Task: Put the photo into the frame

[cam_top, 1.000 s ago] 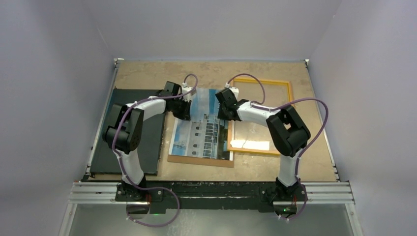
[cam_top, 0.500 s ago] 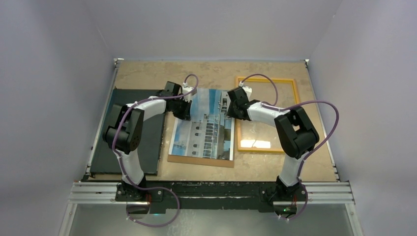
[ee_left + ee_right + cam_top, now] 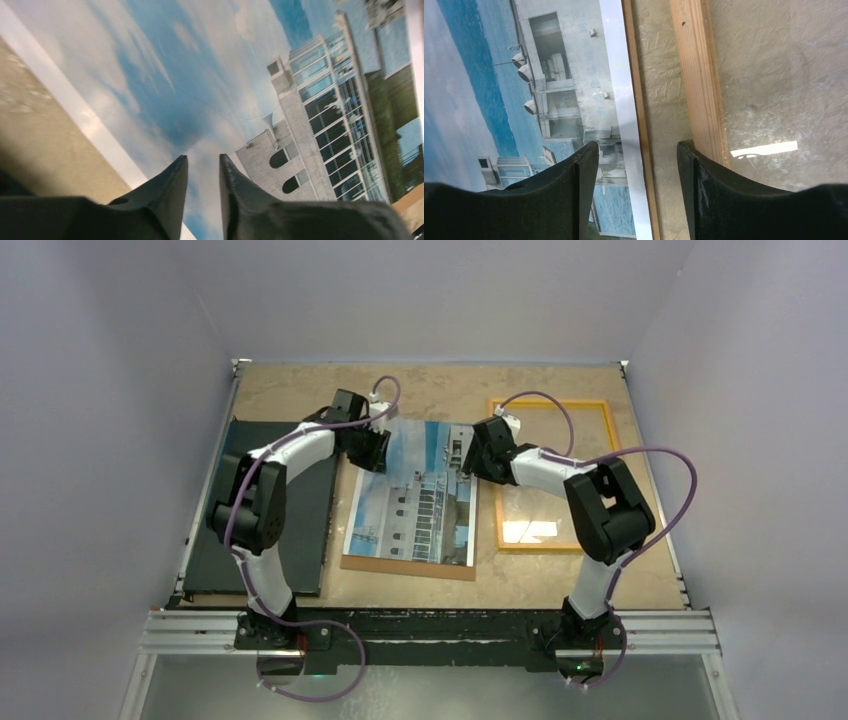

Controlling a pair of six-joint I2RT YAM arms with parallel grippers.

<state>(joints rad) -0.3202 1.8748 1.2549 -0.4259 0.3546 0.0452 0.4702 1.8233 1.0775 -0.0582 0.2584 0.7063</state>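
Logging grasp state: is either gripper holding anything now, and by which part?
Nothing is held. The left gripper hovers over the photo, gripping nothing; the right gripper is open above the photo's edge and the frame.

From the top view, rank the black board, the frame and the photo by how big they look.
1. black board: largest, though the left arm covers part of it.
2. frame and photo: nearly alike; the frame looks slightly bigger, but too close to rank.
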